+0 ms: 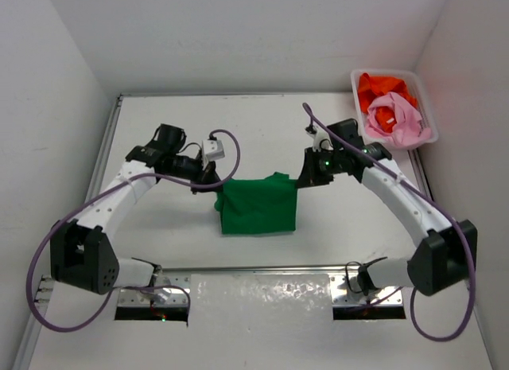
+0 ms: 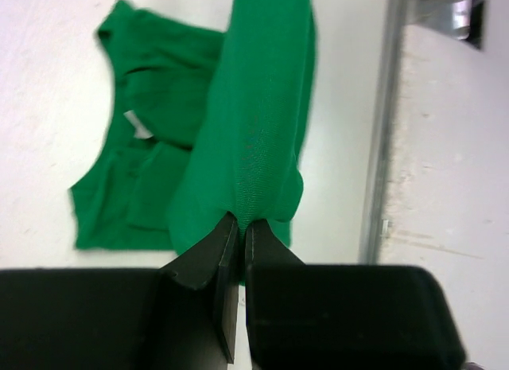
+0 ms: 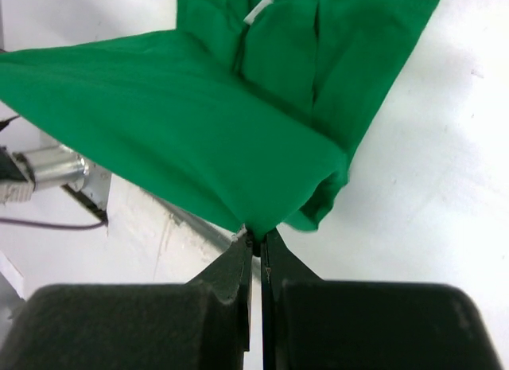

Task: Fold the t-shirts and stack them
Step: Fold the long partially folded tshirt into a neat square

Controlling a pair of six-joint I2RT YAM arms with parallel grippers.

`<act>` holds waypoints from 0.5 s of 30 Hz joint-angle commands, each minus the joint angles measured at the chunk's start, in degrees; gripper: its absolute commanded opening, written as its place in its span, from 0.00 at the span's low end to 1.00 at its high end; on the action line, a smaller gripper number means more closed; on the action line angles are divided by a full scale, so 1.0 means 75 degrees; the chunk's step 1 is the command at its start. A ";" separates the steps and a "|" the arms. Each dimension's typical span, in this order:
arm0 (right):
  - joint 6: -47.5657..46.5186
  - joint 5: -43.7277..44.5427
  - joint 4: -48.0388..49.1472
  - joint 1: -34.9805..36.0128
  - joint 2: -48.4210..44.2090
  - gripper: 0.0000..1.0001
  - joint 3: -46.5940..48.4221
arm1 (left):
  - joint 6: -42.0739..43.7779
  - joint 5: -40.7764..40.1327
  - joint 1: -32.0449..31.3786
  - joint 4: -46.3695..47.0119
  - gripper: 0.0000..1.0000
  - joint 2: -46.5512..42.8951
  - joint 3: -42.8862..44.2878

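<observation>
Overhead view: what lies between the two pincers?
The green shirt spans the gap: the left pincer and the right pincer each pinch one end of its raised edge. The overhead view shows it.

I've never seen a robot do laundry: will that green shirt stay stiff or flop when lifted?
Probably floppy: the green shirt sags in soft folds between the left gripper and right gripper. Likely light, since two small pinches hold up the raised part. Pushed, it would probably bunch up rather than slide whole: its lower part lies in creases.
</observation>
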 commanded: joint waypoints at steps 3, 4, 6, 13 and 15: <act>-0.0059 0.0039 -0.0477 0.0056 -0.1067 0.00 -0.0337 | 0.0482 0.1629 0.0021 -0.0049 0.00 -0.0510 -0.0444; -0.0036 0.0028 -0.0570 0.0045 -0.1161 0.00 -0.0372 | 0.0669 0.1734 0.0021 -0.0143 0.00 -0.0568 -0.0491; -0.0024 0.0062 -0.0758 0.0080 -0.1418 0.00 -0.0384 | 0.0973 0.1981 0.0033 -0.0459 0.00 -0.0592 -0.0620; 0.0141 -0.0031 -0.0151 0.0080 -0.1175 0.00 -0.0760 | -0.0826 0.2567 0.0173 0.0859 0.00 -0.0347 -0.1299; 0.0012 0.0074 -0.0103 0.0080 -0.0777 0.00 -0.0538 | -0.1203 0.2544 0.0384 0.1647 0.00 -0.0229 -0.1429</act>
